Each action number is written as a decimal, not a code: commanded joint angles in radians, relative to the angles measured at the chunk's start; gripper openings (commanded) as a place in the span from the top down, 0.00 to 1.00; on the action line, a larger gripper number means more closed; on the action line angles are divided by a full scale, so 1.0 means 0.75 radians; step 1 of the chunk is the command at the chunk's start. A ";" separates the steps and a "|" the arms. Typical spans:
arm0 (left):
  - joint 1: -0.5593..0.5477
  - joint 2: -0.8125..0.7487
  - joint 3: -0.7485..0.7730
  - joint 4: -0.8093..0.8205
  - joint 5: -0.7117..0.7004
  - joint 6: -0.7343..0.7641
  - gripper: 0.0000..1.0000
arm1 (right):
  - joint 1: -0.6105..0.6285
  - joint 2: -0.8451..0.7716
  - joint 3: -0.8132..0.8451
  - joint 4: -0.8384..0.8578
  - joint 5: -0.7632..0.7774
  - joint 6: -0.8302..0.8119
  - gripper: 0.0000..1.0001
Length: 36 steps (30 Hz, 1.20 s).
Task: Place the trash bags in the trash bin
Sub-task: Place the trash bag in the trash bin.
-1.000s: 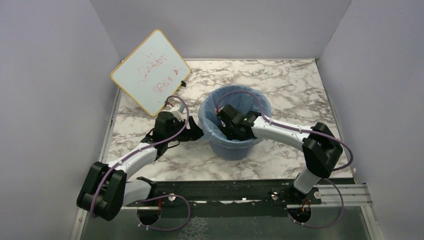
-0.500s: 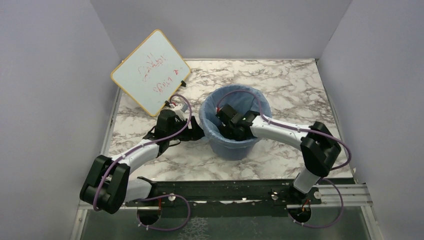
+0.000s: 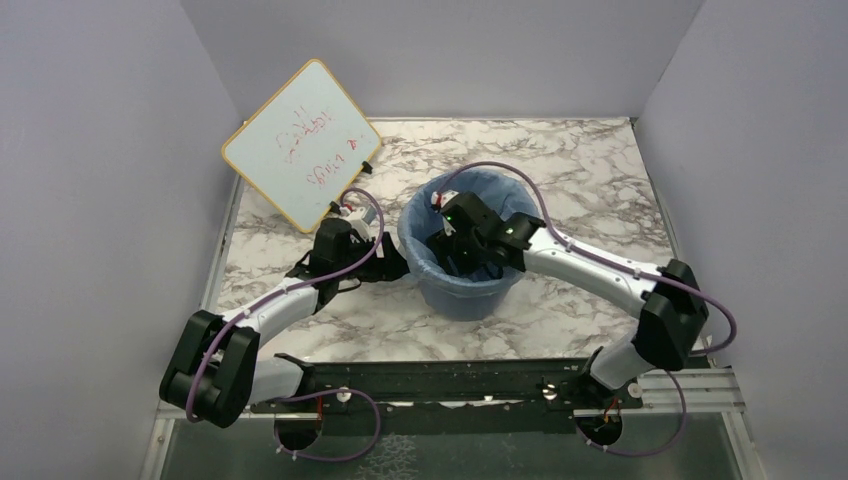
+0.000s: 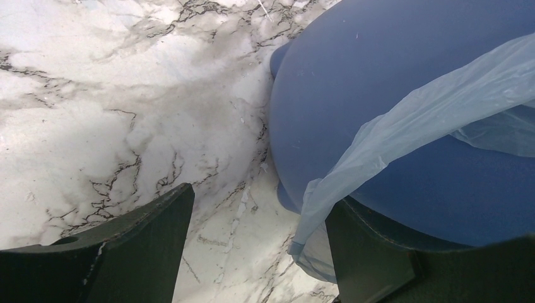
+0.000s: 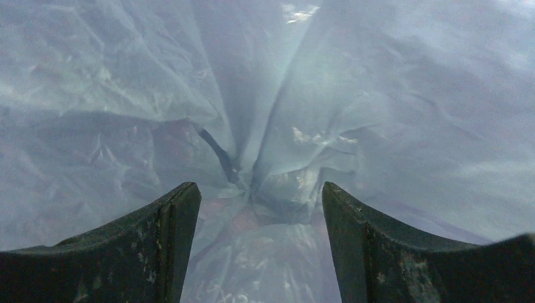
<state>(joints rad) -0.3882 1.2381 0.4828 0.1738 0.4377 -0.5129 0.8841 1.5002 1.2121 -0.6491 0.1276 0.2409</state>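
Observation:
The trash bin (image 3: 466, 297) is a round blue bucket at mid-table, and the light-blue trash bag (image 3: 500, 186) lines it and folds over its rim. My left gripper (image 3: 396, 263) is low at the bin's left side. In the left wrist view this gripper (image 4: 258, 247) is open, with the bin's wall (image 4: 404, 76) by its right finger and a loose flap of the bag (image 4: 353, 164) hanging against that finger. My right gripper (image 3: 456, 258) reaches down inside the bin. In its wrist view it (image 5: 260, 247) is open over the bag's gathered, crinkled bottom (image 5: 265, 139), holding nothing.
A white board with red writing (image 3: 302, 143) leans at the back left, close behind the left arm. Grey walls (image 3: 100, 200) enclose the marble tabletop (image 3: 590, 180) on three sides. The arms' mounting rail (image 3: 450, 380) runs along the near edge.
The right arm's elbow has swung out to the right and its wrist has risen and shifted toward the bin's far side. The left arm edged slightly forward early on, then held still.

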 commanded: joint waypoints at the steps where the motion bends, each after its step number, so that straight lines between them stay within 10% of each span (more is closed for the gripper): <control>1: 0.004 -0.006 0.051 -0.012 0.009 0.025 0.25 | 0.020 0.173 0.069 -0.007 -0.114 -0.026 0.26; 14: 0.004 -0.003 0.070 -0.014 0.008 0.026 0.25 | 0.042 0.359 -0.168 0.167 -0.019 0.031 0.28; 24: 0.004 -0.019 0.087 -0.062 -0.011 0.043 0.25 | 0.042 0.075 -0.087 0.096 0.130 0.117 0.23; 36: 0.004 -0.013 0.139 -0.122 -0.037 0.093 0.24 | 0.043 0.111 -0.031 0.111 -0.221 0.056 0.31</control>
<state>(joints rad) -0.3882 1.2381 0.5636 0.0845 0.4191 -0.4587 0.9089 1.5204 1.2076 -0.5854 0.1318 0.3019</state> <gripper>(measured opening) 0.760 0.713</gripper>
